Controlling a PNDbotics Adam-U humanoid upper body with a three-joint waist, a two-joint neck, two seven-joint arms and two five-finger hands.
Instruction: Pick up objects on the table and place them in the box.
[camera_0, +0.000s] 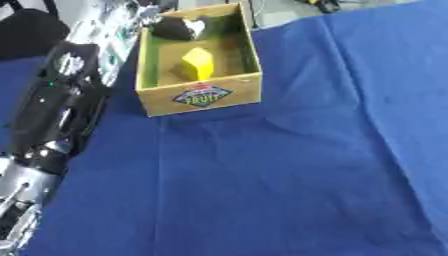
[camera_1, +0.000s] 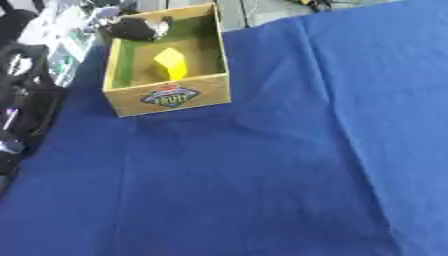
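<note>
A wooden box (camera_0: 199, 96) with a fruit label on its front wall stands on the blue cloth at the upper left. A yellow block (camera_0: 199, 64) lies inside it on the brown floor. My left arm (camera_0: 54, 102) runs up the left edge toward the box. A dark shape with a white patch, which looks like my left hand (camera_0: 178, 29), sits over the box's far left corner. Whether it holds anything is hidden. My right hand shows in neither view.
The blue cloth (camera_1: 289, 165) covers the table and is wrinkled in long folds to the right of the box. A black object lies beyond the cloth's edge, behind the arm.
</note>
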